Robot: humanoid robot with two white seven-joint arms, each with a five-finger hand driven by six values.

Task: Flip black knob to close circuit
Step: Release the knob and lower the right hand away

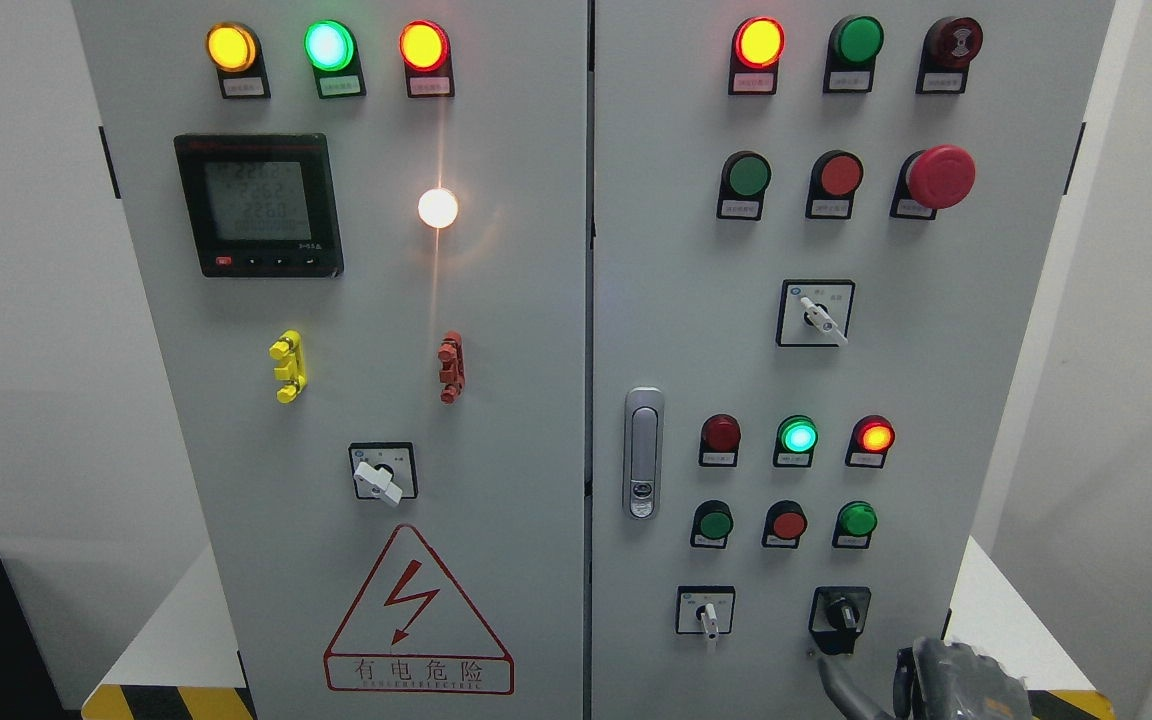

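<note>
Black knob (841, 612) low on grey cabinet (536, 400), lever tilted, right hand (946, 680) just below, finger state unclear.

Black knob (841, 612) on lower right cabinet door, handle seemingly tilted up-left

Low white platform (181, 625), yellow-and-black hazard-striped front edge (166, 703): bears tall grey two-door metal electrical cabinet (536, 400), standing upright at 12 o'clock.
</note>
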